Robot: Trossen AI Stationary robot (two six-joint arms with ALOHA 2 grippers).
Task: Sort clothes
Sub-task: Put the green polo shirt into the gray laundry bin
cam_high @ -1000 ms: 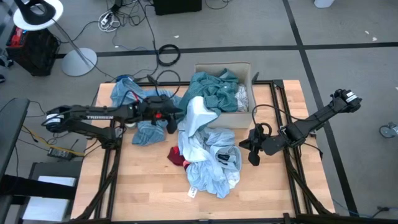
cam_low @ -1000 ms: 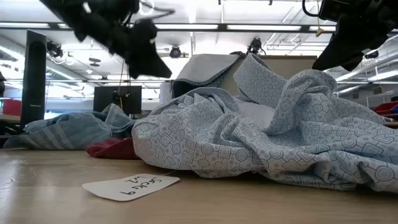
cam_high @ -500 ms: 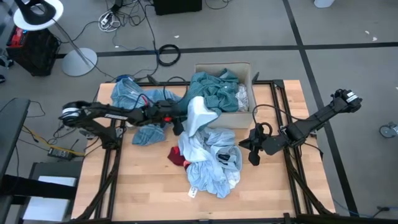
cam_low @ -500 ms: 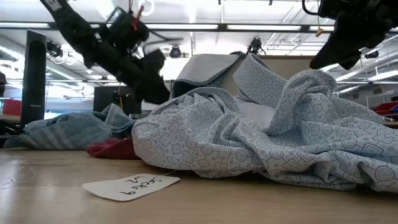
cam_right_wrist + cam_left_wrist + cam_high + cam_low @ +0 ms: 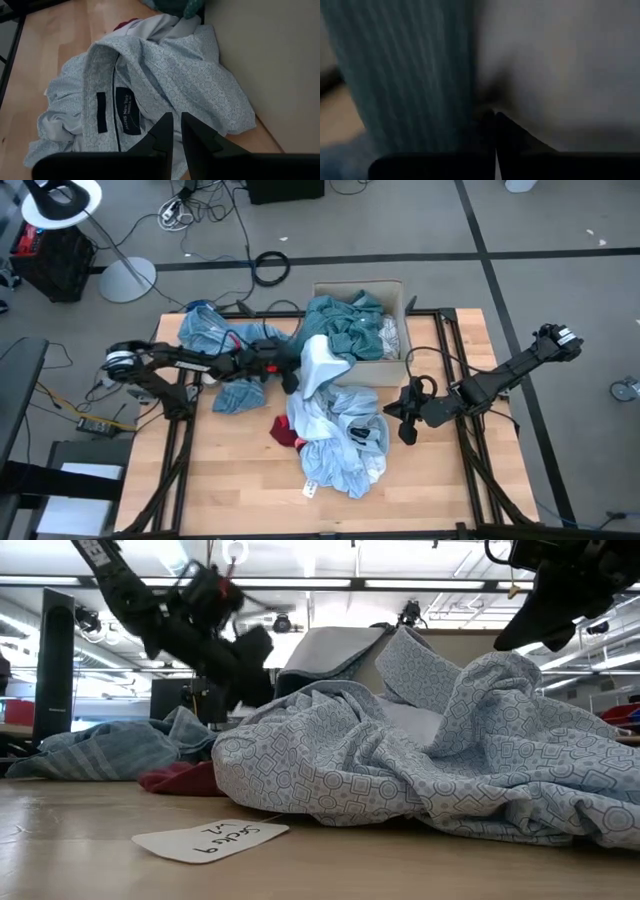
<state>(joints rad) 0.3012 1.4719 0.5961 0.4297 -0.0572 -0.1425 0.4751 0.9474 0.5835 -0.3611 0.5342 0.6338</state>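
One pale blue shirt [image 5: 322, 370], heaped mid-desk [image 5: 230, 470] before the box [image 5: 360, 290]. We find the left end effector [image 5: 290, 380] pressed together at its left edge, seemingly pinching it; the right end effector [image 5: 406, 430] hangs nearly shut, well apart.

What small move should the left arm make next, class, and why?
Probably lift a little. The left gripper has its fingers shut at the edge of the pale blue shirt, beside the blue striped cloth. A short lift would show whether fabric is caught. The right gripper waits beside the pile.
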